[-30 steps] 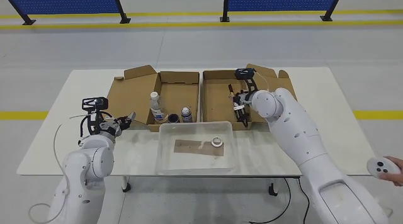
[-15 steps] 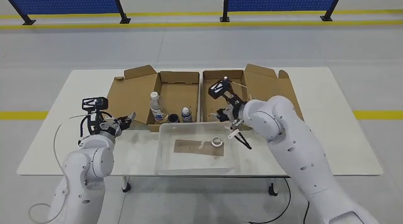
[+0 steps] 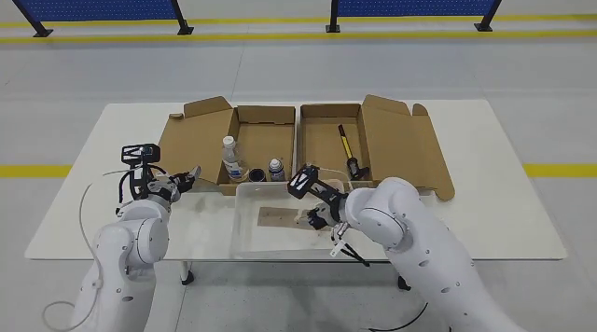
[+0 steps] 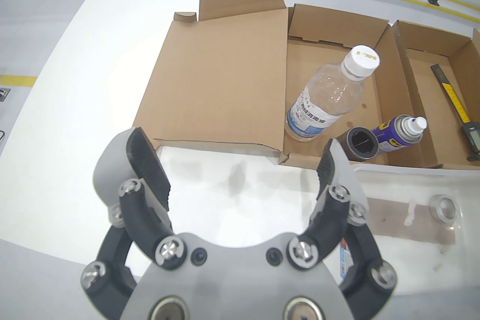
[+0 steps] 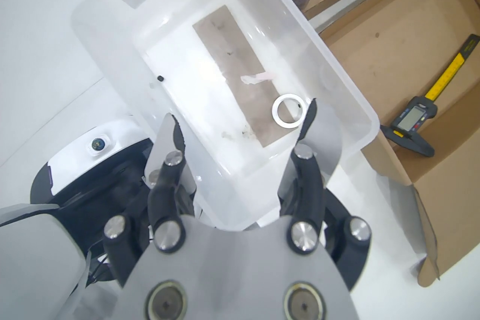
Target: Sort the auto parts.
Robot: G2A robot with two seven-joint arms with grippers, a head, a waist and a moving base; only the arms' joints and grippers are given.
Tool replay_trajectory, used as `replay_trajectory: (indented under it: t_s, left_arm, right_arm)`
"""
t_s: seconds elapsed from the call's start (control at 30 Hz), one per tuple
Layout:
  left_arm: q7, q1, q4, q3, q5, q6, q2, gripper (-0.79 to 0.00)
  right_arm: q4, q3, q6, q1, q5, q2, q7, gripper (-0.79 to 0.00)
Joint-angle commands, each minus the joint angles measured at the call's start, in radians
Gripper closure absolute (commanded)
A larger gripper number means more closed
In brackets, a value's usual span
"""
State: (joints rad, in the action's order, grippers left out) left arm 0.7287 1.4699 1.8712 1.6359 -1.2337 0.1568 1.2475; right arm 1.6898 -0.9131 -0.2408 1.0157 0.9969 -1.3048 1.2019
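A yellow and black caliper (image 3: 347, 152) (image 5: 431, 100) lies in the right cardboard box (image 3: 322, 136). The left box (image 3: 266, 141) holds a clear water bottle (image 4: 330, 100), a blue spray can (image 4: 397, 128) and a black cylinder (image 4: 362, 145). A metal ring (image 5: 287, 110) (image 4: 444, 208) rests on the floor of the clear plastic bin (image 5: 337, 74). My right gripper (image 5: 242, 111) (image 3: 319, 211) hangs open above the bin, one fingertip beside the ring, holding nothing. My left gripper (image 4: 233, 139) (image 3: 187, 179) stands open over the bare table in front of the left box's flap.
The bin (image 3: 247, 229) sits at the table's front edge, directly before the two boxes. A brown patch (image 5: 240, 74) and a small pink scrap (image 5: 257, 77) lie on its floor. Flaps of both boxes spread outward. White tabletop (image 3: 485, 145) extends to either side.
My right gripper left the caliper in the right box and swung toward the front and to the left, ending open above the bin. The left arm has stayed still.
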Motion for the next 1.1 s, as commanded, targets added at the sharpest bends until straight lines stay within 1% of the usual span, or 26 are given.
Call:
replay_trajectory:
  t_s: [0.0,0.1,0.2,0.33,0.57,0.8,1.07]
  left_arm:
    - [0.0,0.0,0.0,0.0,0.0,0.0,0.0,-0.785]
    - [0.0,0.0,0.0,0.0,0.0,0.0,0.0,-0.785]
    - [0.0,0.0,0.0,0.0,0.0,0.0,0.0,-0.785]
    - [0.0,0.0,0.0,0.0,0.0,0.0,0.0,-0.785]
    - [0.0,0.0,0.0,0.0,0.0,0.0,0.0,-0.785]
    - [0.0,0.0,0.0,0.0,0.0,0.0,0.0,-0.785]
    - [0.0,0.0,0.0,0.0,0.0,0.0,0.0,-0.785]
  right_arm:
    - [-0.035,0.009,0.002,-0.004,0.012,-0.001,-0.016,-0.566]
    - [-0.098,0.022,0.004,-0.023,0.003,-0.007,-0.04,-0.554]
    - [-0.153,0.031,0.001,-0.049,-0.011,-0.012,-0.054,-0.573]
    - [-0.226,0.045,-0.004,-0.086,-0.026,-0.02,-0.062,-0.551]
    - [-0.344,0.094,-0.015,-0.151,-0.034,-0.039,-0.077,-0.56]
    - [-0.442,0.157,-0.02,-0.196,-0.048,-0.065,-0.097,-0.566]
    - [-0.528,0.217,-0.022,-0.224,-0.066,-0.095,-0.125,-0.582]
